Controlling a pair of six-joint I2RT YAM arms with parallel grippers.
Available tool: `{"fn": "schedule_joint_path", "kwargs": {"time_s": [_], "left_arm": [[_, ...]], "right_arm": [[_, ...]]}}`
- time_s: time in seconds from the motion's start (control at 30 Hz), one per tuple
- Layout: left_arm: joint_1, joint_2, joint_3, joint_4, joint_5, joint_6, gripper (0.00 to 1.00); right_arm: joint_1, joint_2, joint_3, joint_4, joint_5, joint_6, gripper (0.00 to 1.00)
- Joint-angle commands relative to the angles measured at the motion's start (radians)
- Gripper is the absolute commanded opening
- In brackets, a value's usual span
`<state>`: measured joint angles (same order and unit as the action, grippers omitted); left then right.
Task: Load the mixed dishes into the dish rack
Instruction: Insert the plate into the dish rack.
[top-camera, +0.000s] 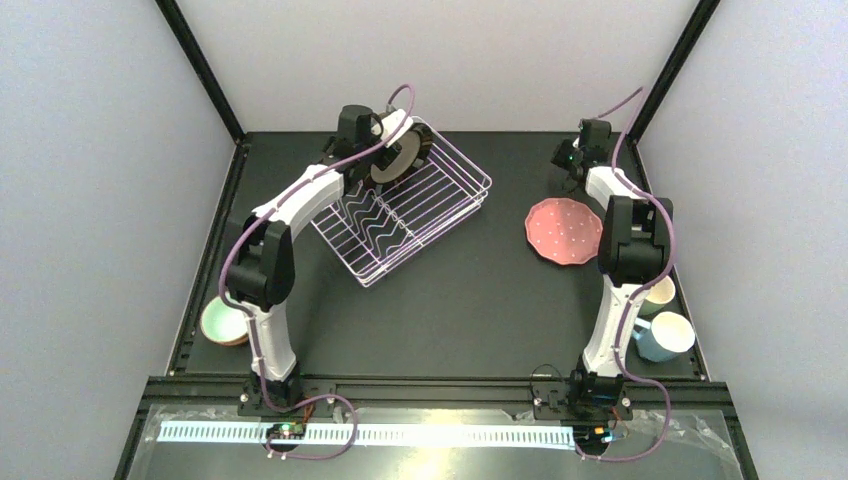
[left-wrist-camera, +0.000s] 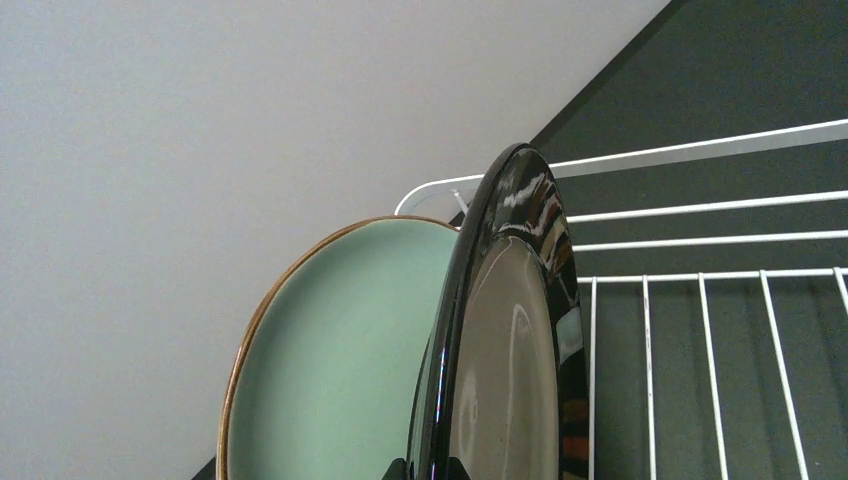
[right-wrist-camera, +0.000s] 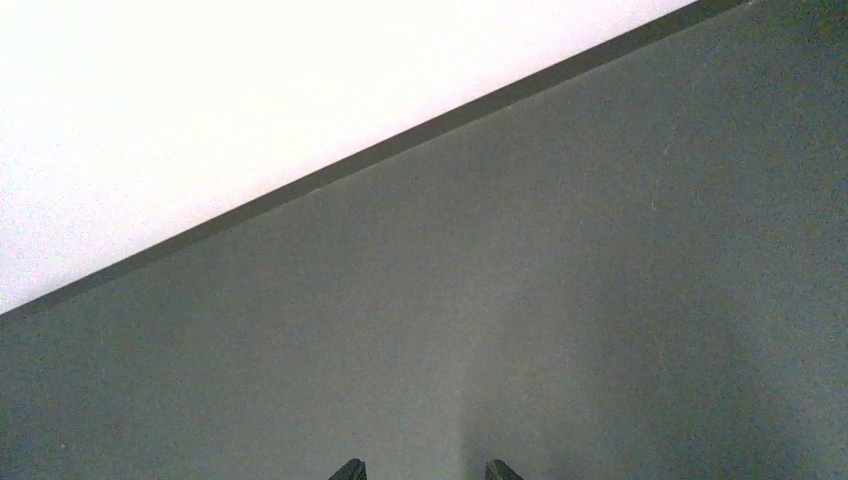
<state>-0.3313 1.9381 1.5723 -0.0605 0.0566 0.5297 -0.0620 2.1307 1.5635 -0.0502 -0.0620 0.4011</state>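
Left wrist view: the left gripper shows only as two dark fingertip stubs at the bottom edge. They are pinched together on the rim of the dark-rimmed plate. The plate stands on edge and runs up the middle of the frame, its rim glossy black and its face pale grey-green under glare. Just left of it a mint-green dish with a brown rim also stands on edge; whether the two touch I cannot tell. White wires of the dish rack cross the right half of the frame.

From above, the plate sits at the upper left corner of the rack, which lies askew at upper centre of the black table.

The right gripper has its two tips well apart at the bottom edge, with nothing between them and bare table ahead. From above it is at upper right, just above the pink speckled plate.

At lower right, the pale green mug and the light blue mug stand beside the right arm. A small bowl sits at lower left. Pale walls and black posts enclose the table.
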Motion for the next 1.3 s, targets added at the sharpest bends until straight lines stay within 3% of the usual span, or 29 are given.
{"fn": "schedule_joint_path", "kwargs": {"time_s": [0.0,0.23,0.27,0.37,0.63,1.27], "left_arm": [[0.009,-0.005,0.026,0.146,0.012,0.018,0.01],[0.008,0.021,0.025,0.136,-0.028,-0.024,0.01],[0.009,0.026,0.026,0.137,-0.043,-0.033,0.04],[0.012,0.029,0.019,0.146,-0.065,-0.056,0.27],[0.037,0.025,0.006,0.168,-0.091,-0.115,0.40],[0.038,-0.079,-0.005,0.183,-0.161,-0.211,0.46]], "right_arm": [[0.007,-0.027,-0.033,0.037,0.027,-0.015,0.69],[0.008,-0.037,-0.058,0.039,0.029,-0.019,0.69],[0.008,-0.040,-0.062,0.038,0.030,-0.020,0.69],[0.008,-0.049,-0.070,0.038,0.032,-0.026,0.69],[0.008,-0.057,-0.060,0.010,0.041,-0.045,0.69],[0.010,-0.098,-0.044,-0.037,0.034,-0.042,0.69]]}}
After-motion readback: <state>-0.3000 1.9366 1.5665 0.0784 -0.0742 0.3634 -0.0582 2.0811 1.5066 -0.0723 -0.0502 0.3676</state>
